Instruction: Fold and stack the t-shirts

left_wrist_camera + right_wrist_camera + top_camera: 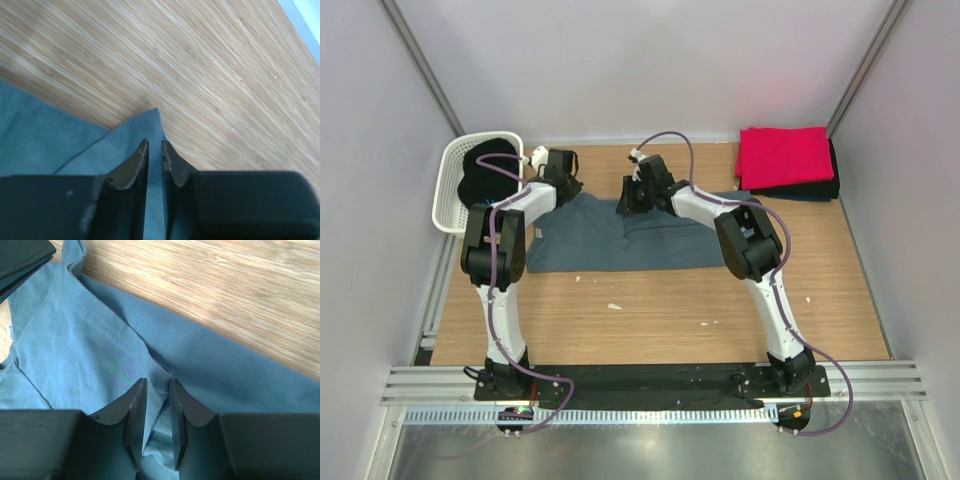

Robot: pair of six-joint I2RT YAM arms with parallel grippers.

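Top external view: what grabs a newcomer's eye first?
The left hand and right hand are each at the far edge of a slate blue-grey cloth t-shirt spread across the middle of the table. A bright red folded t-shirt tops a dark folded pile in the far right corner. A white perforated plastic basket holding black cloth sits at the far left edge.

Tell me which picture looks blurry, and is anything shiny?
Left wrist: the table looks smeary, most at the top left. Right wrist: stitching on the blue shirt is sharp, the wood behind softer. Top external: clear and evenly lit; the metal strip at the bottom shines a little.
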